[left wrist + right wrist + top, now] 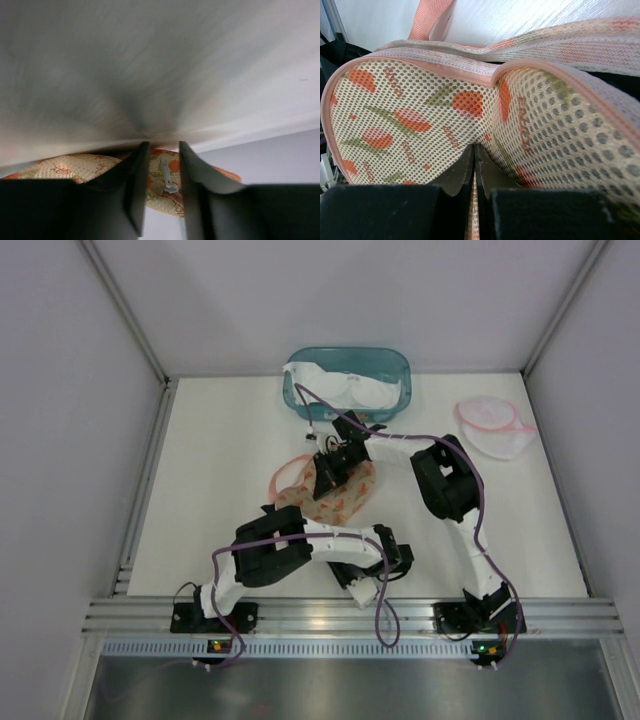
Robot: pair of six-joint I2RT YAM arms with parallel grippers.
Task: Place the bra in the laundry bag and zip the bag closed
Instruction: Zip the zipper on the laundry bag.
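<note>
Enclosed work cell, viewed from above: a white desk (220,500) is bounded on three sides by plain pale grey panels, namely the back wall (340,300), the left wall (60,460) and the right wall (605,470). These meet at a left corner post (125,310) and a right corner post (560,310), both of aluminium. An aluminium rail (330,612) runs along the near edge of the desk, with a brushed-metal surface (330,690) below it; lighting is even and diffuse, with only soft shadows on the desk.

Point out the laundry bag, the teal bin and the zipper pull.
laundry bag (350,500): top external view, patterned mesh.
teal bin (392,362): top external view, back rim.
zipper pull (168,176): left wrist view, grey tab.
</note>
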